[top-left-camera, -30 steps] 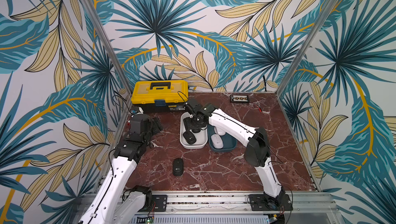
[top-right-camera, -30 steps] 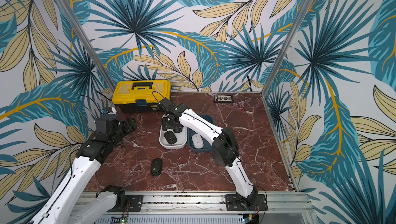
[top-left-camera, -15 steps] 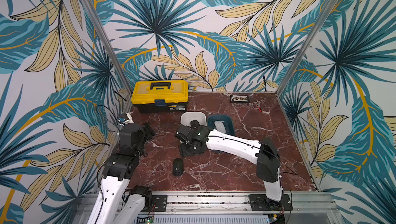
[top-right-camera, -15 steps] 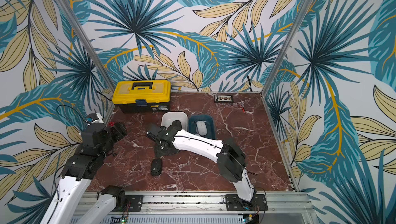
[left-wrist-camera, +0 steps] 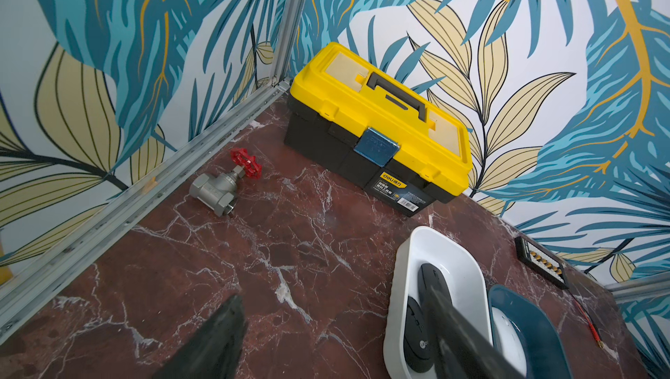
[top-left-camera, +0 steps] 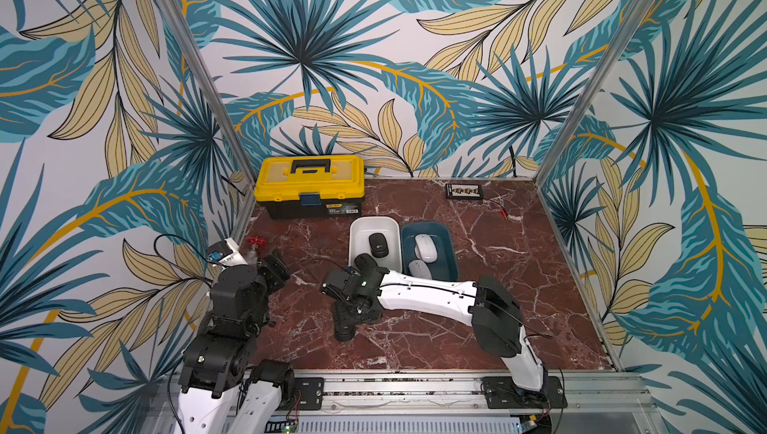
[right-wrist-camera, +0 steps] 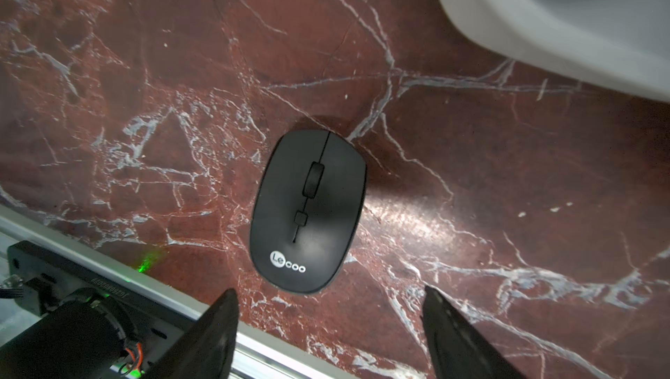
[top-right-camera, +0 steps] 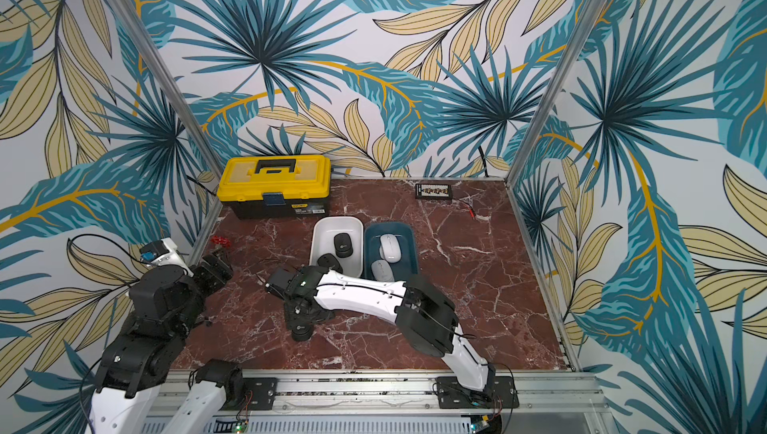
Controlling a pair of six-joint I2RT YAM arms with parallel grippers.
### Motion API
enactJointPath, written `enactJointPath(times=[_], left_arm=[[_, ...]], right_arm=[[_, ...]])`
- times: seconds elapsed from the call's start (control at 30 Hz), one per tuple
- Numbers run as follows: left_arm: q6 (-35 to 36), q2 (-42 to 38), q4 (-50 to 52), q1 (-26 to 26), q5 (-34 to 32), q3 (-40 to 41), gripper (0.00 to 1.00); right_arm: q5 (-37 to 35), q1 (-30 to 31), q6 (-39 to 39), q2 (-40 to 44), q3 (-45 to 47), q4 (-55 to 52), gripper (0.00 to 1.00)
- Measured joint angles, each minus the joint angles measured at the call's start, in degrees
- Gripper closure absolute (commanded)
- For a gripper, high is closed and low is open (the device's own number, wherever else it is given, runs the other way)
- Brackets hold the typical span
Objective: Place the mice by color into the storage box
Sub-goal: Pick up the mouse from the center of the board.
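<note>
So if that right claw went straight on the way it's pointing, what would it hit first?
Probably the black mouse on the table: the right gripper points down at it, jaws open, though how near is unclear.

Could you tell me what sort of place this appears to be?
Probably a robot test booth: two arms mounted on a metal rail, leaf-print wall panels framed by aluminium posts, enclosing a small marble-look tabletop.
</note>
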State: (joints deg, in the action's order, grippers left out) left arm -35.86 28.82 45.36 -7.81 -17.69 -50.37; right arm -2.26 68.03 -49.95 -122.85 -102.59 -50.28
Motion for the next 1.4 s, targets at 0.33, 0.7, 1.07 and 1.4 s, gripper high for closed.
enactJointPath(times=[0.33,0.7,1.07,1.4], left_arm=[[-0.2,-0.3,0.4,0.0,1.0,0.0,0.2],[-0.6,-1.9,0.6,0.0,1.2,0.9,0.2],[-0.6,-2.1,0.6,0.0,1.9,2.0,0.2],[-0.6,-2.1,0.6,0.0,1.9,2.1,0.2]], right_arm=[[0.0,1.1,-2.0,-2.7,-2.6,-0.2,0.19],[0.0,1.7,-2.6,-7.4,-7.9,-2.5,0.18],[0.7,1.7,-3.7,-9.7,-10.0,-3.5,0.17],[1.9,1.2,-3.8,-11.7,-10.3,-3.6,0.17]])
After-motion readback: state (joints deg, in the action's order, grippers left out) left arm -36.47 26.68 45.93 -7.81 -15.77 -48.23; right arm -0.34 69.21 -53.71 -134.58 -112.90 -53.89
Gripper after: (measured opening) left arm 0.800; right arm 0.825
